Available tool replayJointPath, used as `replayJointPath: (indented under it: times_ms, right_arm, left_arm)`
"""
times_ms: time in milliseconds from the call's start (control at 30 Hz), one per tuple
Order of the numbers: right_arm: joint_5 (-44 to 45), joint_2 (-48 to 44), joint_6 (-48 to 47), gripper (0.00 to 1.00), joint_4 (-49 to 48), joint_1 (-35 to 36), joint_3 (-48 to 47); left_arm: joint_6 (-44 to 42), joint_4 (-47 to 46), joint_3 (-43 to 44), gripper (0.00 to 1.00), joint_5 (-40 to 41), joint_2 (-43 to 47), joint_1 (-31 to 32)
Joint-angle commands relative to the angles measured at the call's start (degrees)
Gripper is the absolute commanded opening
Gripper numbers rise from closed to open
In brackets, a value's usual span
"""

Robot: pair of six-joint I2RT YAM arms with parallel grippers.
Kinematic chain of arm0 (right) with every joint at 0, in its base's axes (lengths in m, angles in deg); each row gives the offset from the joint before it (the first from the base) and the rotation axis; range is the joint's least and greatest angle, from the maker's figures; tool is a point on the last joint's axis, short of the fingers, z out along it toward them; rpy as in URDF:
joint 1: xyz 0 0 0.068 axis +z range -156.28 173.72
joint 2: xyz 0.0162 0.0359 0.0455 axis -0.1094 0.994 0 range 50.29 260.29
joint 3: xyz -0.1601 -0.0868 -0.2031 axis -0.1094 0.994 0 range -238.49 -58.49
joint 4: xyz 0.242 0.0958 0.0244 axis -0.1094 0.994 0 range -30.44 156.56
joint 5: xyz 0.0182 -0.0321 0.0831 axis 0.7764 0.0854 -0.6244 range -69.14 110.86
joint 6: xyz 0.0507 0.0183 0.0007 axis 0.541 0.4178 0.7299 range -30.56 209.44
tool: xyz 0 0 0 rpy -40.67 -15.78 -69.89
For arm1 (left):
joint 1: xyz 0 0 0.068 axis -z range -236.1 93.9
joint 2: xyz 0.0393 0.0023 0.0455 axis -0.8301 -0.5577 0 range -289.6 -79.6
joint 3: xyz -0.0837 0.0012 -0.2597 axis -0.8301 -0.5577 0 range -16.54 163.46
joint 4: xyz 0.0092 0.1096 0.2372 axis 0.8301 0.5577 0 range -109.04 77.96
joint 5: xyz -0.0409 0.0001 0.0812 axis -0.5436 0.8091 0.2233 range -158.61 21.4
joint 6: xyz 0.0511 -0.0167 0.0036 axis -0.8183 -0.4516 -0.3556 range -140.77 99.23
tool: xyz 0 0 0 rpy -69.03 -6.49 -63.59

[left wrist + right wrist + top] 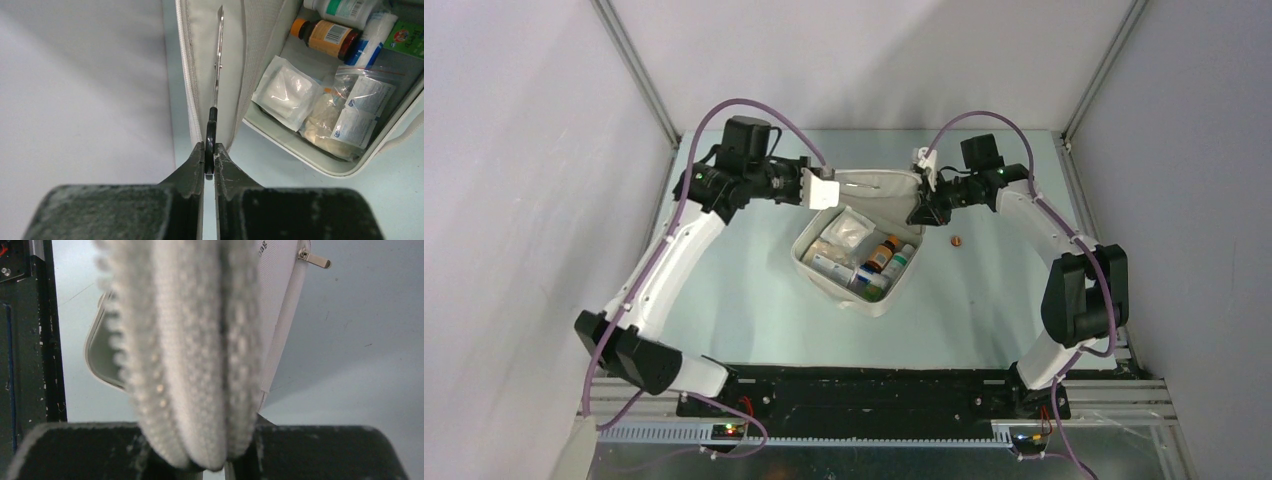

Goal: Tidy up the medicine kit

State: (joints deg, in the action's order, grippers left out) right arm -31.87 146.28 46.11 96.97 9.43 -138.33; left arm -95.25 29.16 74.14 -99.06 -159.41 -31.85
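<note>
A white medicine kit (834,285) sits open in the middle of the table (754,290), its lid (874,183) standing upright on the far side; the left pincer (210,147) is closed tight on the black handle of slim scissors (218,60), seen edge-on, with the blade pointing along the lid's grey inner lining; the right pincer (922,208) is clamped on the lid's thick padded right edge, near a metal zip pull (314,259); inside the case lie a brown bottle (325,34) with an orange cap, a white bottle (345,7), a sealed gauze packet (287,92), a clear bag of sachets (345,115) and a green box (407,40); a small brown round object (957,240) lies on the table just right of the case.
</note>
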Motion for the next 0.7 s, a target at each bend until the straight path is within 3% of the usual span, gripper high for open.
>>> replayJointPath:
  times_ms: [0, 667]
  right_arm:
    - [-0.5, -2.1, 0.3, 0.02, 5.6, 1.6, 0.8]
    - [1.7, -3.4, -0.5, 0.05, 2.3, 2.4, 0.7]
  left_arm:
    - [1.0, -0.5, 3.0, 0.0, 2.6, -2.1, 0.3]
    - [-0.9, -0.5, 7.6, 0.0, 2.4, -13.3, 1.9]
